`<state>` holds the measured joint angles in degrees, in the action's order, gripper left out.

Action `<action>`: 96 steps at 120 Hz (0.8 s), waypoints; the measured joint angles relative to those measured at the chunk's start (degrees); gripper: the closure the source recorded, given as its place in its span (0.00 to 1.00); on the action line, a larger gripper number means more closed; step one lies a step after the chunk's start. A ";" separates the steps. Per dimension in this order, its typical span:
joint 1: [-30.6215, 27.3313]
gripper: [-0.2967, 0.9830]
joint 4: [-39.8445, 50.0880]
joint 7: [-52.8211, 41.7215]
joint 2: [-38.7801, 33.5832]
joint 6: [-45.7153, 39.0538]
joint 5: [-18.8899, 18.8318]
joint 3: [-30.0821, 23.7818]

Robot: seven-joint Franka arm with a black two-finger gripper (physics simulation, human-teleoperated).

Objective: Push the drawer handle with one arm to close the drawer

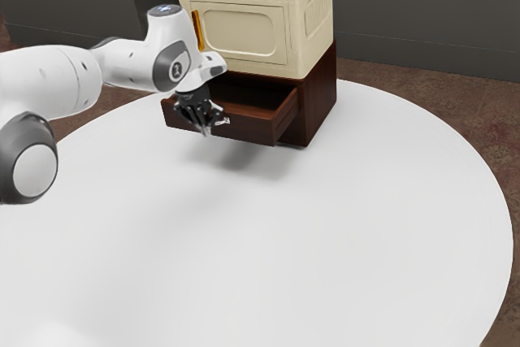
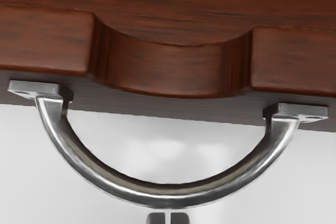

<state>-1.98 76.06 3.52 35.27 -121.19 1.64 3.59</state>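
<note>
My pincer (image 2: 168, 217) is narrow, empty, just outboard of the handle (image 2: 168, 196); drawer (image 2: 168, 72) front edge beyond it. I'd push inward.

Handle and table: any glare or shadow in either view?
Exterior view: soft shadow on the table below the open drawer, a fainter one nearer the exterior view's left, and a bright patch at the lower left edge. Wrist view: bright streaks along the metal handle, pale glare patches on the white surface inside its curve.
</note>
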 joint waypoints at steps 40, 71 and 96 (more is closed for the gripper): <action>-0.10 0.85 -6.43 -0.21 3.87 1.13 -0.09 0.02; -0.19 0.85 -9.95 -0.29 6.17 1.88 -0.14 0.01; -0.25 0.85 -13.65 -0.34 8.40 2.77 -0.18 0.02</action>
<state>-2.23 62.41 3.18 43.67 -118.42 1.46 3.61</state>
